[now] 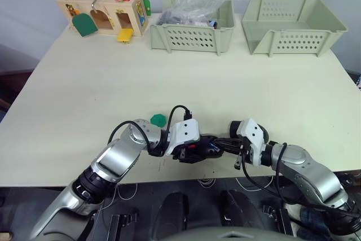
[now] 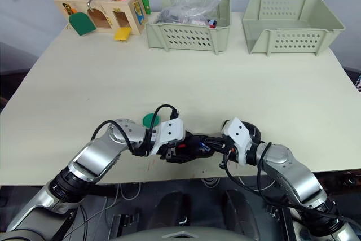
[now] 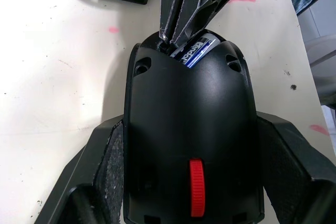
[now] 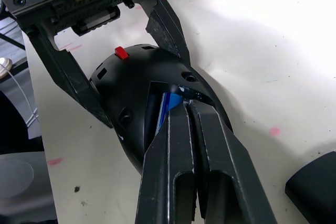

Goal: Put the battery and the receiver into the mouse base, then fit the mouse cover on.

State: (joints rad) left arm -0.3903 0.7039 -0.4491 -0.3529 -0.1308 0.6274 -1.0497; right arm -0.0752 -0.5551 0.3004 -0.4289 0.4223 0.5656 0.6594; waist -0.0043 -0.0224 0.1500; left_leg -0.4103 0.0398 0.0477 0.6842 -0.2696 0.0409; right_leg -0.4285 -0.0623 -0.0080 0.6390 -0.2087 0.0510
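Observation:
My left gripper [image 1: 194, 152] is shut on the mouse base [image 3: 191, 129], a black shell with a red wheel, clamping its two sides near the table's front edge. The battery [image 3: 195, 52], white with blue print, lies in the base's open compartment. My right gripper [image 4: 186, 106] is shut, and its joined fingertips press on the battery's end inside the compartment. A dark shell that looks like the mouse cover [image 4: 315, 182] lies on the table beside the right gripper. The receiver is out of view.
A green round disc [image 1: 158, 120] lies just behind the left gripper. At the back stand a wooden toy box [image 1: 104, 9], a basket with a plastic bag [image 1: 192, 23] and an empty basket [image 1: 293, 23]. The table's front edge [image 1: 169, 180] runs just under both wrists.

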